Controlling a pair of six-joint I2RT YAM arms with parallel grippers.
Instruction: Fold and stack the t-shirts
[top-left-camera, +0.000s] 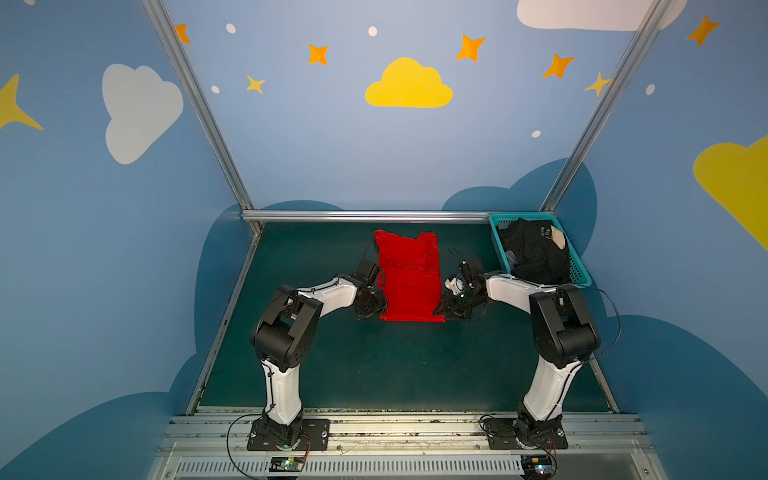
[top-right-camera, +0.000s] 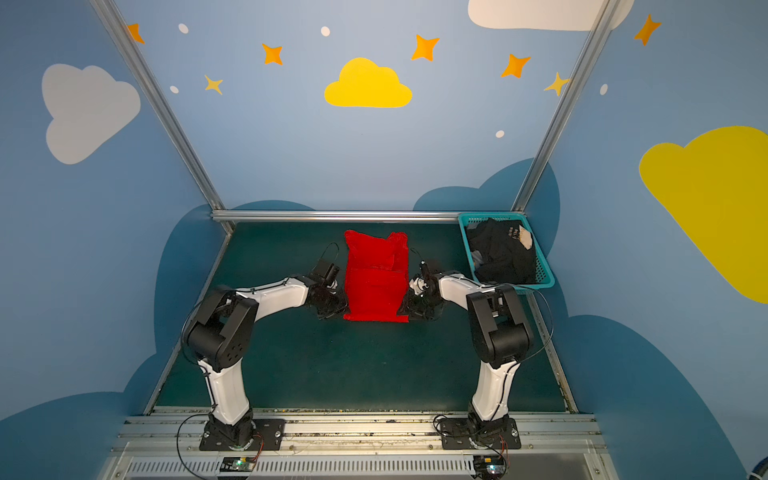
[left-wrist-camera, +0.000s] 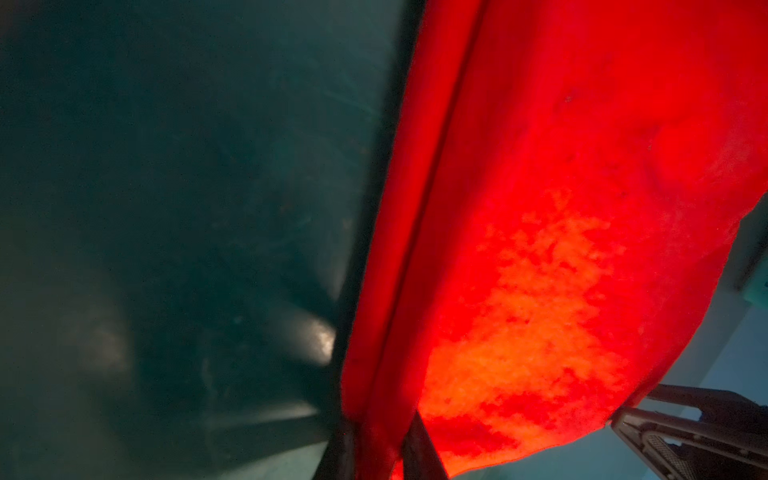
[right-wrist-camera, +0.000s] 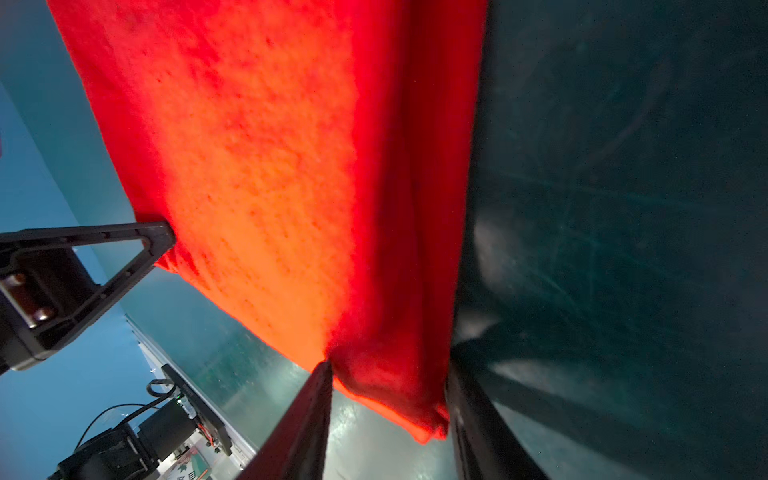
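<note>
A red t-shirt (top-left-camera: 409, 278) (top-right-camera: 376, 282) lies partly folded into a long strip in the middle of the green table, and its near end is raised off the mat. My left gripper (top-left-camera: 380, 308) (left-wrist-camera: 380, 440) is shut on the strip's near left corner. My right gripper (top-left-camera: 439, 309) (right-wrist-camera: 388, 365) grips the near right corner, its jaws standing wider apart around a thick bunch of cloth. Light shines through the lifted red cloth (left-wrist-camera: 540, 291) (right-wrist-camera: 257, 187) in both wrist views. Black t-shirts (top-left-camera: 536, 253) (top-right-camera: 503, 253) with pale lettering and a beige patch lie heaped in the basket.
The teal lattice basket (top-left-camera: 575, 257) (top-right-camera: 545, 268) stands at the back right corner against the metal frame rail (top-left-camera: 365, 216). Blue walls close in three sides. Bare green mat (top-left-camera: 395, 365) stretches between the shirt and the arm bases.
</note>
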